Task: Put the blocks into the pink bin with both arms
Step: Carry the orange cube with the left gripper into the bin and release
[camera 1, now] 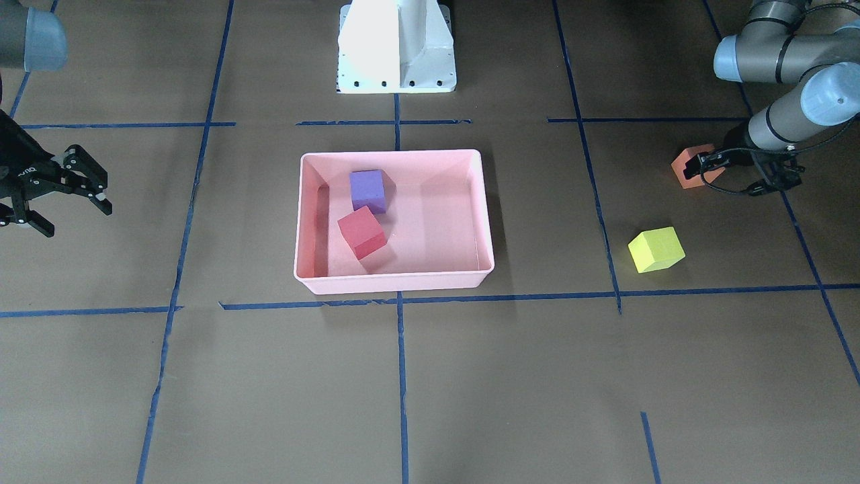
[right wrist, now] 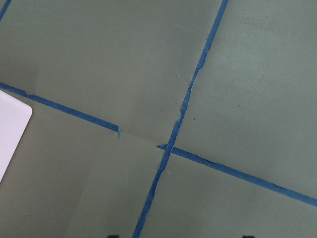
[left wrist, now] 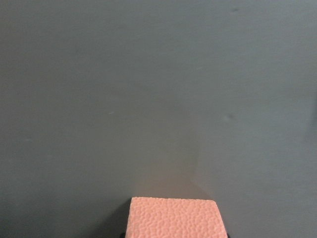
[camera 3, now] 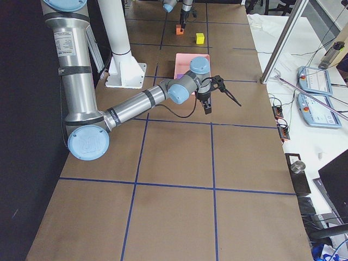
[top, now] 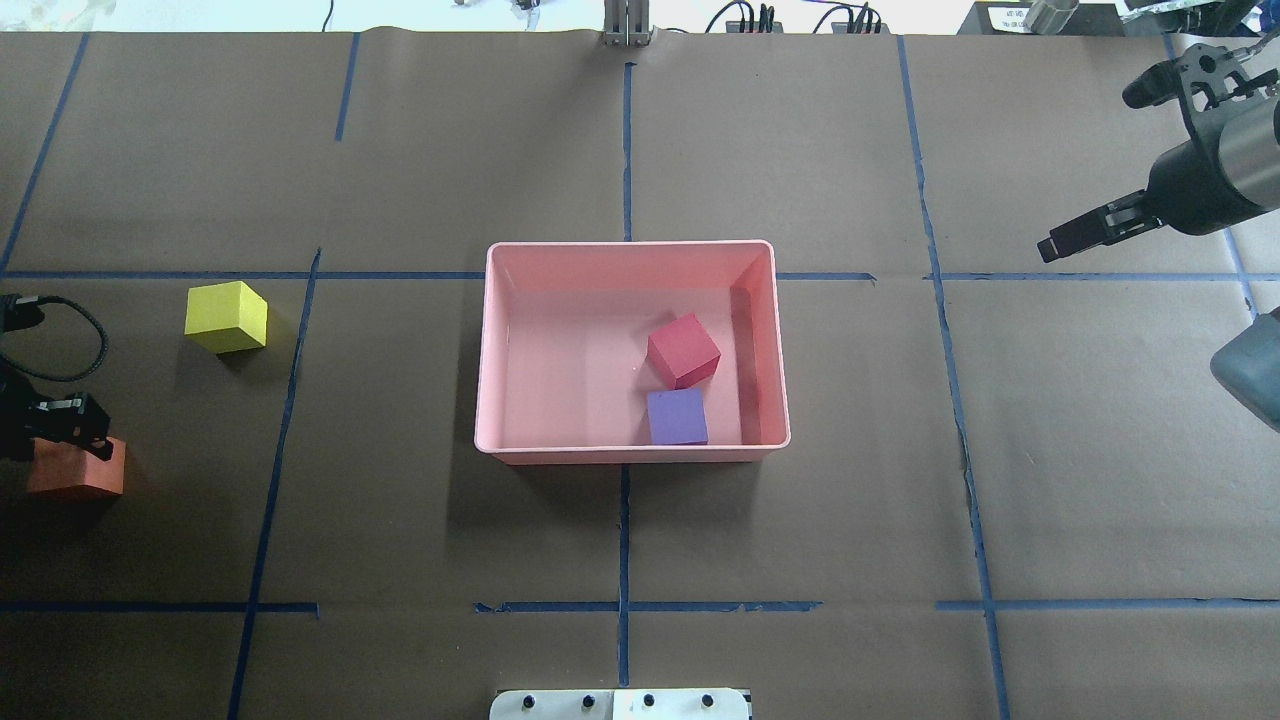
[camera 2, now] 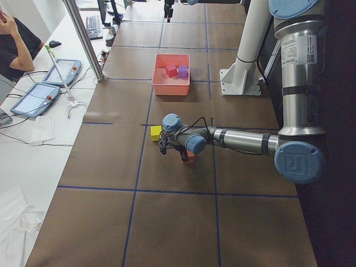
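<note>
Left gripper (camera 1: 703,165) is down at the orange block (camera 1: 685,169), and in the wrist view dark finger edges show at both sides of it: closing on the block, not yet clamped. The block has not cleared the bench (camera 1: 470,376) yet. Just beside it, towards the operators' side, the yellow-green block (camera 1: 656,249) sits alone on the brown paper.

Over to the right gripper (camera 1: 78,220): fingers spread wide, nothing between them, hanging above bare bench well away from the bin. Its wrist camera shows paper, crossing blue tape lines (right wrist: 173,134) and a pale rounded corner at the left edge.

In the middle, the pink bin (camera 1: 396,286) sits in front of the white pedestal base (camera 1: 396,47). Two blocks are inside it, both towards the robot's right end: the purple block (camera 1: 367,190) nearer the robot, and the red block (camera 1: 361,232), turned at an angle, right next to it.
</note>
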